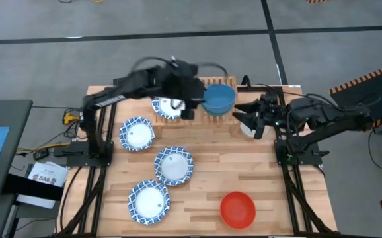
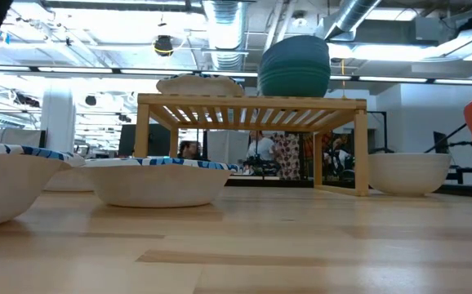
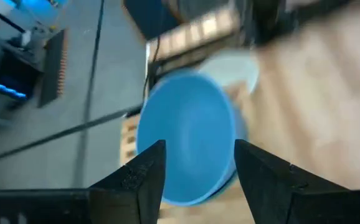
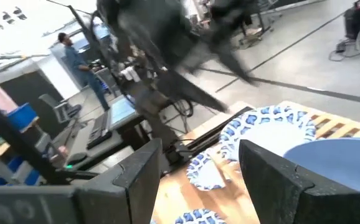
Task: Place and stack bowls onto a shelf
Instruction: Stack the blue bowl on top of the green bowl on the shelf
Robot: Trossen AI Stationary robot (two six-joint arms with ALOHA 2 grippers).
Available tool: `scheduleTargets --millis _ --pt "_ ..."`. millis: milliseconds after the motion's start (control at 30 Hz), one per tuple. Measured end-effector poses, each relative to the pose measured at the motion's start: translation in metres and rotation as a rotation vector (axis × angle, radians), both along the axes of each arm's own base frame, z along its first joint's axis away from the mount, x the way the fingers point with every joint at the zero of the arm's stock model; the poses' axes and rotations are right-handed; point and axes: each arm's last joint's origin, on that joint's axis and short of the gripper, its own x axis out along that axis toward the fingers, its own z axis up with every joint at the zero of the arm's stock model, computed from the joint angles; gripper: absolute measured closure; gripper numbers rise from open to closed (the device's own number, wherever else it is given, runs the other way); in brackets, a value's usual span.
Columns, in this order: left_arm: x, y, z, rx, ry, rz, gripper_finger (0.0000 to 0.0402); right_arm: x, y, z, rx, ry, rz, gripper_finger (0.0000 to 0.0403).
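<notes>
The light-wood shelf [image 1: 211, 84] [image 2: 252, 110] stands at the table's far edge. On its slatted top sit a blue-and-white patterned bowl [image 1: 167, 107] [image 2: 199, 84] [image 4: 267, 127] and a blue bowl [image 1: 219, 97] [image 3: 189, 146] [image 4: 339, 162], which in the low view tops a teal stack [image 2: 295, 67]. My left gripper [image 1: 192, 104] [image 3: 198, 149] hovers open just left of the blue bowl, fingers on either side of it in the wrist view. My right gripper [image 1: 247, 118] [image 4: 198, 146] is open right of the shelf, above a white bowl [image 1: 246, 129] [image 2: 407, 171] resting on the table.
Three patterned bowls [image 1: 137, 133] [image 1: 173, 164] [image 1: 149, 201] lie on the table's left half, and a red bowl [image 1: 237, 208] sits near the front edge. Bare planks [image 1: 257, 172] stretch between the red bowl and the shelf. People stand in the room beyond [image 4: 74, 56].
</notes>
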Motion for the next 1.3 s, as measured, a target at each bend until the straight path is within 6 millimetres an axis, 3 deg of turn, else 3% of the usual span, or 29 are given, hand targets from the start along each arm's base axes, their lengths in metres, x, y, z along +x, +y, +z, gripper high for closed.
scheduleTargets --millis 167,367,533,667,833,867,1300 --pt "-0.052 0.001 0.032 -0.338 -0.116 -0.015 0.0225 0.005 -0.01 -0.007 -0.013 0.037 -0.059 0.0163" --pt "-0.112 -0.027 0.045 -0.404 -0.346 -0.07 0.0225 0.022 -0.027 -0.029 -0.044 0.137 -0.208 0.0163" --pt "-0.155 -0.055 0.016 -0.409 -0.664 -0.095 0.0225 0.032 -0.042 -0.036 -0.049 0.179 -0.315 0.0172" --pt "-0.183 -0.066 -0.011 -0.414 -0.895 -0.096 0.0225 0.036 -0.051 -0.043 -0.047 0.232 -0.358 0.023" --pt "-0.205 -0.068 -0.032 -0.467 -0.968 -0.098 0.0225 0.038 -0.059 -0.058 -0.056 0.364 -0.419 0.037" --pt "-0.208 -0.068 -0.034 -0.479 -0.97 -0.097 0.0225 0.039 -0.059 -0.058 -0.07 0.371 -0.416 0.0383" --pt "-0.211 -0.068 -0.037 -0.493 -0.939 -0.074 0.0225 0.053 -0.064 -0.076 -0.107 0.509 -0.44 0.0387"
